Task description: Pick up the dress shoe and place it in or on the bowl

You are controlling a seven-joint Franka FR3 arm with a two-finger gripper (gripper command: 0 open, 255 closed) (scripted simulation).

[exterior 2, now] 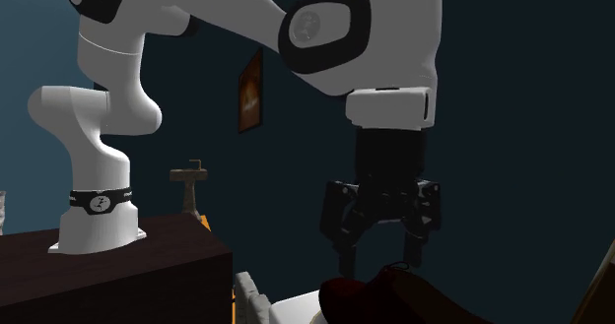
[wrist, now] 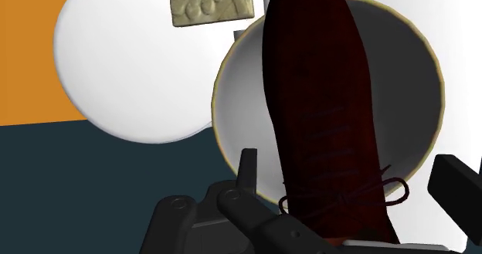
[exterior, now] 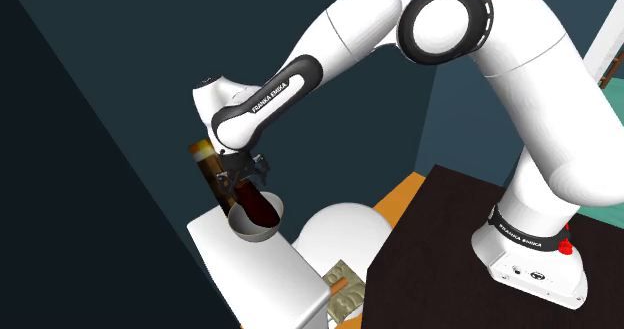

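A dark red-brown dress shoe (wrist: 320, 113) with laces lies in a grey bowl (wrist: 405, 82), its toe reaching over the far rim. My gripper (wrist: 347, 164) hangs open just above the shoe's laced end, one black finger (wrist: 247, 167) on each side, neither touching it. In the shoulder view the bowl (exterior: 268, 229) sits near the edge of a white table (exterior: 255, 272), with the shoe (exterior: 258, 205) tilted up in it and the gripper (exterior: 245, 172) right above. From the second exterior view, the gripper (exterior 2: 382, 251) stands apart over the shoe (exterior 2: 394, 297).
A brown picture hangs on the wall behind the gripper. Below the table are a white round object (exterior: 345, 237), a tan square item (exterior: 345, 295) and orange floor (exterior: 405, 199). The dark stand (exterior: 470, 277) is at the lower right. Dark blue walls surround the spot.
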